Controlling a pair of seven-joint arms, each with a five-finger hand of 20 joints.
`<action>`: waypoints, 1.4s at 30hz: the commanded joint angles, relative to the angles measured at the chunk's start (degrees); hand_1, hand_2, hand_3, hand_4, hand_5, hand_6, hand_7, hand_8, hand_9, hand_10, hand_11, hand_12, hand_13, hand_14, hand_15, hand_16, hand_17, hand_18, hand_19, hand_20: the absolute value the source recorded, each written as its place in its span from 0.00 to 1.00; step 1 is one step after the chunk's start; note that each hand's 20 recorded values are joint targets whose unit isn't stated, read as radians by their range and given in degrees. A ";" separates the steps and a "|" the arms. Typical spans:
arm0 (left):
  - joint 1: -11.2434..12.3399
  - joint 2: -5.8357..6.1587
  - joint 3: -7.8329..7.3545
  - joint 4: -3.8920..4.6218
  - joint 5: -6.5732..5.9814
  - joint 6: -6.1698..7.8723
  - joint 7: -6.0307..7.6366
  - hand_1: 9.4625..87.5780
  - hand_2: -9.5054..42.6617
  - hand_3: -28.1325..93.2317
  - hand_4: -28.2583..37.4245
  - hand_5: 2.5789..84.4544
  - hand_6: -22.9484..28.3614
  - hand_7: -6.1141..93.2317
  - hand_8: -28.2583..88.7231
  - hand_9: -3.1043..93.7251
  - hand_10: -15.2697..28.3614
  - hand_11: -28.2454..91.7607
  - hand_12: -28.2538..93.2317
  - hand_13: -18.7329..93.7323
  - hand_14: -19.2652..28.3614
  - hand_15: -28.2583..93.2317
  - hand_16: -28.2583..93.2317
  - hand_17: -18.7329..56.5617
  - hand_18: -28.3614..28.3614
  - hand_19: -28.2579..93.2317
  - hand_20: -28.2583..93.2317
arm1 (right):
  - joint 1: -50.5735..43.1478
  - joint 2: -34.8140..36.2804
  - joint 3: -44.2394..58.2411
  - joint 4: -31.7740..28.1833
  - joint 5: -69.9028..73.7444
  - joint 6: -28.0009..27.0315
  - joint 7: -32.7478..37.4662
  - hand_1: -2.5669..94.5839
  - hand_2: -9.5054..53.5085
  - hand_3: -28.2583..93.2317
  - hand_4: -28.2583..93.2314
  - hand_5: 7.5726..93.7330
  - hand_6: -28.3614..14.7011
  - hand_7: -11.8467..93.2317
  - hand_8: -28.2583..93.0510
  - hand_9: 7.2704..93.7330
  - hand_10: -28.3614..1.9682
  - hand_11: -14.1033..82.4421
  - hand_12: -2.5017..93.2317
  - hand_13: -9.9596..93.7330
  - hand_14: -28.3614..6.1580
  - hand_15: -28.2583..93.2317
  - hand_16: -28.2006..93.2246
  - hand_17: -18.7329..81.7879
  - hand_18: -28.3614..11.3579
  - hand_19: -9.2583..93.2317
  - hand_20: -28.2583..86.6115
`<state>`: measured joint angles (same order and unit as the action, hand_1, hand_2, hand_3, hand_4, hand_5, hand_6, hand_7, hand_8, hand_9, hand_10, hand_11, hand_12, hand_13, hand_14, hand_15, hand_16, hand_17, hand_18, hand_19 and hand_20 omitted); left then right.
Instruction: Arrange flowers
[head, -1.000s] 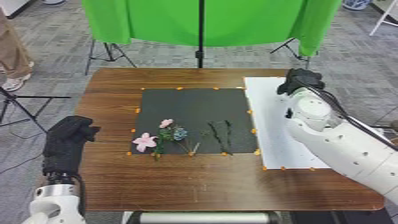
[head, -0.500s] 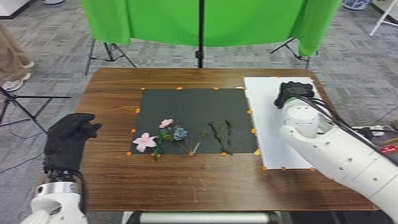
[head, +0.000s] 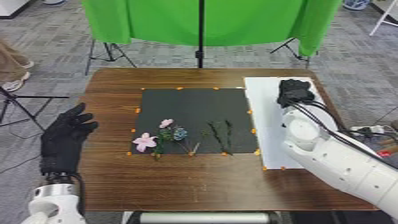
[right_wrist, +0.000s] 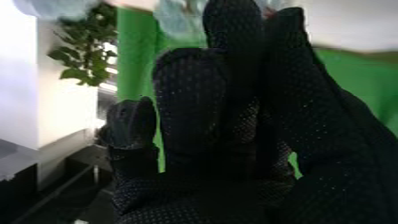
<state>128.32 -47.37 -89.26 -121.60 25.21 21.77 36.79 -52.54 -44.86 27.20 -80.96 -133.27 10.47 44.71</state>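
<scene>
Brown bench (head: 187, 187) lies nearest me, my left hand (head: 67, 139) at its left edge, fingers loosely spread. Pink flowers (head: 145, 142) and a blue one (head: 180, 134) lie clustered on the dark mat (head: 191, 105), two stems (head: 228, 135) apart; I judge the arranging early, with combining left. Over the white sheet (head: 271, 112), my right hand (head: 295, 92) is partly curled, visibly gripping nothing. Green cloth (head: 253, 22) hangs beyond.

The left hand (head: 67, 137) is pointing forward with fingers extended, while the right hand (head: 295, 93) is hanging farther forward, its fingers partly curled.
</scene>
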 joint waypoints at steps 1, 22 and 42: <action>1.71 0.81 1.04 -0.30 -1.50 0.28 1.29 0.17 0.34 0.85 0.07 0.48 0.68 0.24 0.17 0.42 0.85 0.58 0.37 0.43 0.95 0.82 0.14 0.21 0.93 0.66 0.62 | 1.54 -0.05 2.03 -12.95 -1.86 3.68 -7.89 0.60 0.00 0.79 0.00 0.94 0.75 0.25 0.24 1.00 0.76 0.36 0.31 0.87 0.73 0.78 0.39 0.54 0.20 1.00 0.70; 1.05 -1.54 -0.40 0.10 1.71 -1.70 -2.38 0.15 0.34 0.85 0.04 0.45 0.64 0.20 0.17 0.41 0.83 0.54 0.36 0.42 0.96 0.81 0.15 0.20 0.93 0.66 0.61 | -9.46 -12.33 3.27 -19.51 -10.46 -13.76 -22.91 0.57 0.00 0.81 0.00 0.91 0.76 0.25 0.24 0.97 0.73 0.39 0.34 0.81 0.66 0.82 0.38 0.49 0.19 1.00 0.70; 1.83 -3.17 -1.06 -0.17 2.72 -2.03 -2.75 0.16 0.34 0.85 0.03 0.45 0.65 0.20 0.18 0.41 0.83 0.54 0.37 0.42 0.95 0.80 0.15 0.20 0.93 0.66 0.61 | -11.50 -11.20 6.60 -22.26 -10.13 -17.86 -24.55 0.42 0.00 0.89 0.00 0.65 0.70 0.25 0.13 0.79 0.61 0.51 0.23 0.70 0.57 0.86 0.35 0.42 0.18 1.00 0.70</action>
<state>129.14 -49.44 -90.18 -121.69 27.30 20.20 34.36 -63.28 -56.60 32.14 -101.25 -142.76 -5.53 21.34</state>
